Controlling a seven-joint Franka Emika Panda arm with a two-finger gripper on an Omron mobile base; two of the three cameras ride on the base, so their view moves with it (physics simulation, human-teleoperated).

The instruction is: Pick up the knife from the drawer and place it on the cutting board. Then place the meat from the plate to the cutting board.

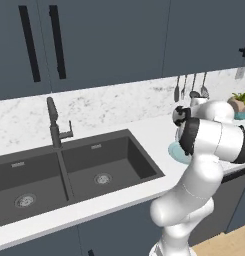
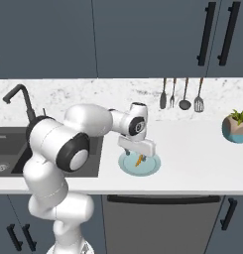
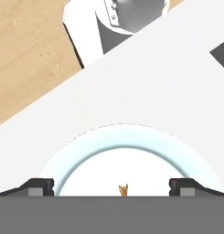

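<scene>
Claw [image 2: 138, 155] hovers with jaws spread wide and empty just above the plate [image 2: 151, 168] on your white tabletop [image 2: 192, 158], a small orange-brown piece, likely the meat [image 2: 139, 160], lying between them, not yet gripped or moved.

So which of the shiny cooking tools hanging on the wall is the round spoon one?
The ladle, third from the left in the right base view. It ends in a round dark bowl, while its right neighbour, the spatula, ends in a flat slotted blade.

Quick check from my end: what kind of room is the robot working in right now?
A kitchen, rendered: a double sink with a dark faucet, utensils hanging on the marble backsplash, and a plate on the white counter.
</scene>
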